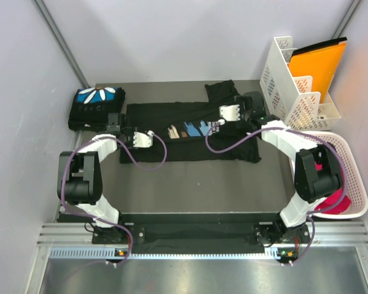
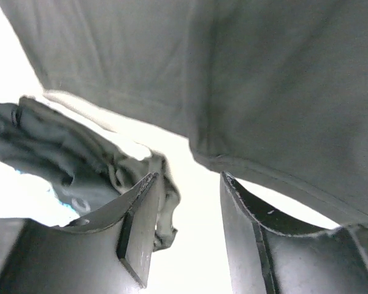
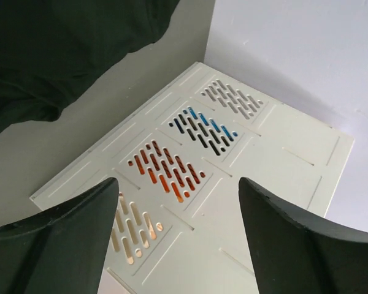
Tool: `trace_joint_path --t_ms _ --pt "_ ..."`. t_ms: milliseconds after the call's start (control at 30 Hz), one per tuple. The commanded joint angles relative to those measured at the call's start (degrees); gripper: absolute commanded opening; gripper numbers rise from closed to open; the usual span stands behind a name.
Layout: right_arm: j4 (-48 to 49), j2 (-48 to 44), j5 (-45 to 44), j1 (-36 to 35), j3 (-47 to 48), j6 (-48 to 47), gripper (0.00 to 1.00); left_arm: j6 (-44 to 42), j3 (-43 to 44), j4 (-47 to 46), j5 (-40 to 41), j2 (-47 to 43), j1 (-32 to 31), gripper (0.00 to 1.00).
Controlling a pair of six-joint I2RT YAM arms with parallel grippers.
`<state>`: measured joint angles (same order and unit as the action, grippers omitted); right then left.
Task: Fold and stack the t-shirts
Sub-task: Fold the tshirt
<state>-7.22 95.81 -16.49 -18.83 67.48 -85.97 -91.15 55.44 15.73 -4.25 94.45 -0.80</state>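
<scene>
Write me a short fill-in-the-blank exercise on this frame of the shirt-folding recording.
1. The folded t-shirt at the far left shows white petals on a ___ print.
2. The folder standing in the white organizer is ___.
3. The left gripper and the right gripper are both ___.
Missing words: blue; orange; open.

We look down on a grey table (image 1: 190,184). In its far left corner lies a folded shirt (image 1: 96,105), black, with a blue print and white petals facing up. Just beside it, a second shirt (image 1: 184,147) is spread across the middle, showing a blue-and-tan print, with one sleeve reaching the far edge. A white rack (image 1: 282,73) stands far right, and a basket (image 1: 356,177) sits at the right edge.
</scene>
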Motion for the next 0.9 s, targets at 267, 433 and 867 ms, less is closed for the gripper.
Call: trace_joint_path --t_ms 267,433,867 --pt "-3.2 -4.4 0.6 0.9 3.8 8.1 0.79 7.5 -2.2 -6.2 2.7 -4.7 0.4 0.52" --pt "-37.2 -8.6 13.7 0.1 12.0 17.1 0.77 3.0 -4.4 8.5 -7.6 -17.1 0.4 0.58" --pt "-44.5 -18.4 16.8 -2.3 -6.2 14.4 0.73 -9.8 -22.7 16.3 -10.2 -35.0 0.4 0.66"
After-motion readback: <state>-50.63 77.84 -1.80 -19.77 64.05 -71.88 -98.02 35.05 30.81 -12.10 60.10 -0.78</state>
